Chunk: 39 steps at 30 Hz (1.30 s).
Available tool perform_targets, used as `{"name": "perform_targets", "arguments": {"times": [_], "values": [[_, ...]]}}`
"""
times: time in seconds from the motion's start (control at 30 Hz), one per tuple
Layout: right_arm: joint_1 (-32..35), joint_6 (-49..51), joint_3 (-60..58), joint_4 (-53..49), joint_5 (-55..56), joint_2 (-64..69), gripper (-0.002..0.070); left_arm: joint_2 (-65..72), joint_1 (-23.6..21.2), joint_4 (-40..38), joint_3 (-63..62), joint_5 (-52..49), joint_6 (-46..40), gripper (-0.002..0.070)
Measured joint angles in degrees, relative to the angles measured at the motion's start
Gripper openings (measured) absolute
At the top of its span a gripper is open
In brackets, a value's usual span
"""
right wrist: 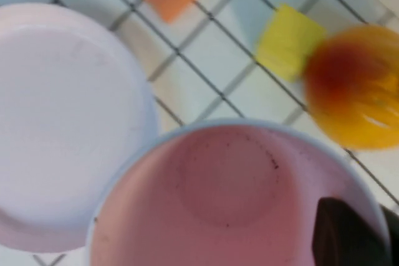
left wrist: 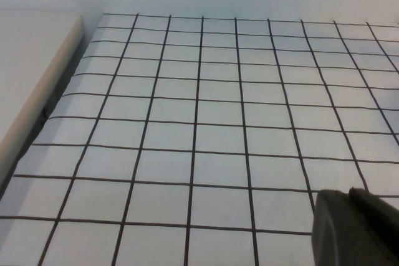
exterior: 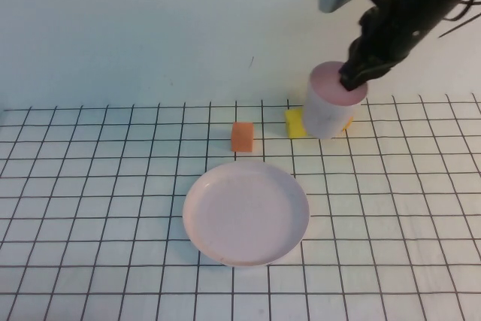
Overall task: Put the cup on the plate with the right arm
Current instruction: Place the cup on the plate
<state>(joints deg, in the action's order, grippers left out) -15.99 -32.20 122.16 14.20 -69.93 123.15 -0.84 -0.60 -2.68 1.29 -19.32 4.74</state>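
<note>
- Plate (exterior: 246,213): flat on the gridded table (exterior: 90,186), near centre.
- Right gripper (exterior: 353,77): far right, closed on cup (exterior: 328,107) rim, one finger inside.
- Cup: upright, raised, well beyond the plate.
- Left gripper (left wrist: 355,228): closed, empty.

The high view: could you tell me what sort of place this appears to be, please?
Probably a robot test bench: a white grid-lined table against a bare wall, props such as a plate and orange block, the right gripper holding a cup. The left gripper is parked.
</note>
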Motion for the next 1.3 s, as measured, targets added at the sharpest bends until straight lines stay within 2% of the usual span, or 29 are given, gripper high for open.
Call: {"name": "perform_targets", "arguments": {"times": [0.2, 0.33, 1.0, 1.13, 1.3], "values": [[-13.2, -2.9, 0.0, -1.6, 2.2, 1.2, 0.0021, 0.0, 0.0, 0.0, 0.0, 0.0, 0.0, -0.0002], [-18.3, -3.2, 0.0, -5.1, 2.9, 3.6, 0.0021, 0.0, 0.0, 0.0, 0.0, 0.0, 0.0, -0.0002], [-19.1, -0.2, 0.0, -7.6, 5.0, 10.3, 0.0031, 0.0, 0.0, 0.0, 0.0, 0.0, 0.0, -0.0002], [-18.7, 4.0, 0.0, -7.6, 4.7, 10.8, 0.0086, 0.0, 0.0, 0.0, 0.0, 0.0, 0.0, -0.0002], [-18.4, 5.3, 0.1, -7.6, 4.5, 10.8, 0.0248, 0.0, 0.0, 0.0, 0.0, 0.0, 0.0, -0.0002]]}}
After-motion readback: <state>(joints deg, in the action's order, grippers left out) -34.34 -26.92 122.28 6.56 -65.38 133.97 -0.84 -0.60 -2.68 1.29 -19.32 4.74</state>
